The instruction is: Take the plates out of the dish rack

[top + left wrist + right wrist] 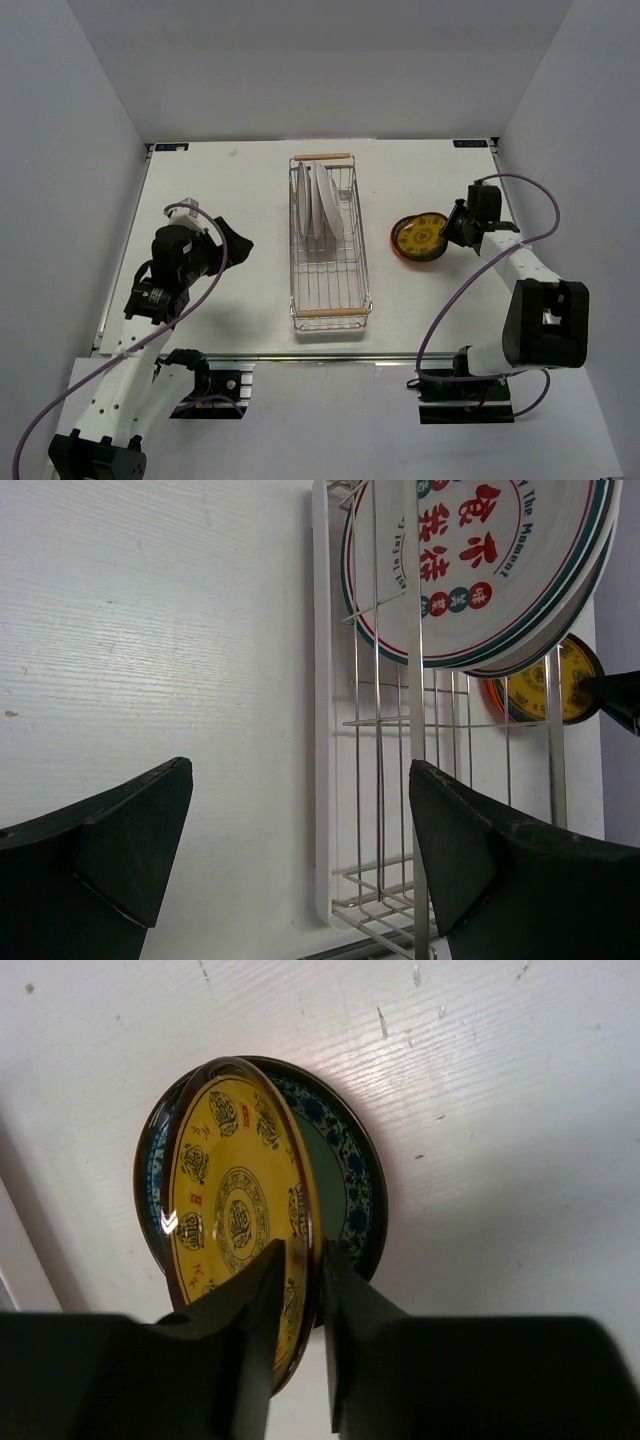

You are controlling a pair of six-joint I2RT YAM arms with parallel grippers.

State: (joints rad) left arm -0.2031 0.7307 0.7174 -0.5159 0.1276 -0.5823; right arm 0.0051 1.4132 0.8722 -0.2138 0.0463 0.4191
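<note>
The silver wire dish rack (294,262) stands mid-table, with large white plates (320,205) upright at its far end. In the left wrist view the nearest white plate (480,560) has a dark-green rim and red characters. My right gripper (455,228) is shut on the rim of the yellow plate (235,1220). It holds the plate tilted over a grey-teal patterned plate (355,1175) lying on the table right of the rack. An orange rim (405,255) shows under that stack. My left gripper (235,245) is open and empty, left of the rack (375,780).
White walls close the table at the back and sides. The rack's near half holds no plates, and its wooden handle (330,313) lies at the near end. A purple cable (530,195) loops around my right arm.
</note>
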